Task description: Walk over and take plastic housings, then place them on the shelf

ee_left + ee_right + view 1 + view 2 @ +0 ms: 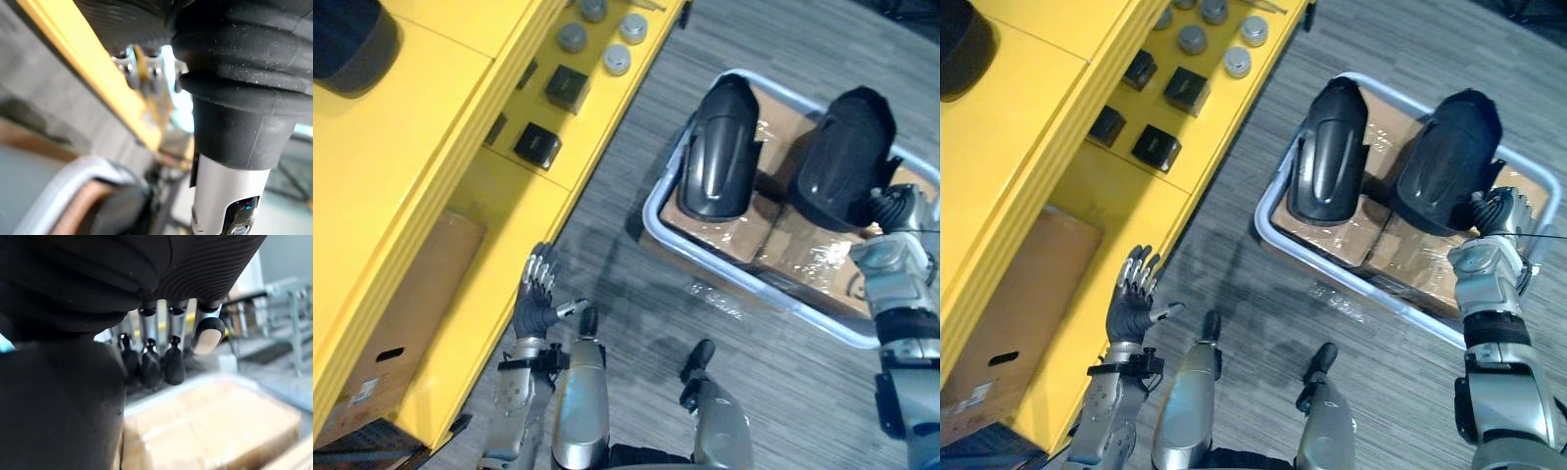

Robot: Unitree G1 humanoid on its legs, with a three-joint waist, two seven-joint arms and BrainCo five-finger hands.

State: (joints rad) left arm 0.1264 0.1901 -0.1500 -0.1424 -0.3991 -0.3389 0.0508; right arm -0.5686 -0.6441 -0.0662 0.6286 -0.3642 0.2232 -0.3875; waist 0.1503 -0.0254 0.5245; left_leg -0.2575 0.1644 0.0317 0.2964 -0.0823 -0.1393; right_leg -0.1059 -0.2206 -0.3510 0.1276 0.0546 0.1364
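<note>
Right hand (893,208) is closed round the edge of the nearer plastic housing (842,157) in the tray (648,217), while the left hand (1131,308) is waiting spread-fingered beside the shelf (460,98).

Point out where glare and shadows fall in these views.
Left eye view: glare glints off the plastic wrap in the tray, and a soft shadow darkens the floor beside it. Right eye view: pale highlights streak the left housing. Left wrist view: bright light glows behind the left hand's fingers.
</note>
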